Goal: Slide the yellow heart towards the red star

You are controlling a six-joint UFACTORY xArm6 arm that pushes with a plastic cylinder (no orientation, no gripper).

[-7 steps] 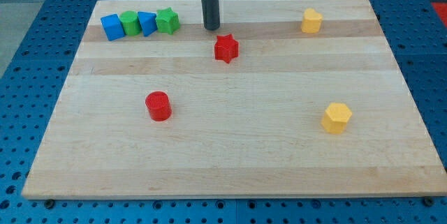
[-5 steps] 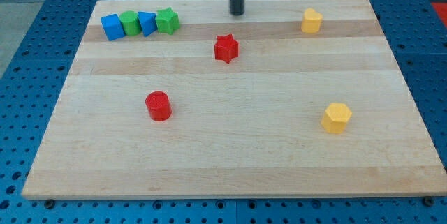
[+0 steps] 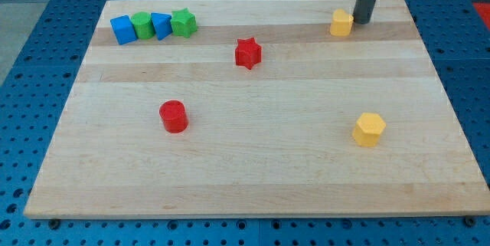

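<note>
The yellow heart (image 3: 341, 23) lies near the view's top right of the wooden board (image 3: 253, 162). My tip (image 3: 361, 20) stands just to its right, touching or almost touching it. The red star (image 3: 248, 53) lies well to the heart's left and a little lower, near the top middle of the board.
A row of blue (image 3: 122, 29), green (image 3: 142, 25), blue (image 3: 161, 25) and green (image 3: 183, 22) blocks sits at the top left. A red cylinder (image 3: 174, 116) lies at the lower left and a yellow hexagon (image 3: 369, 129) at the lower right.
My tip has moved from just above the red star rightwards along the top edge to the right side of the yellow heart. No block has moved.
</note>
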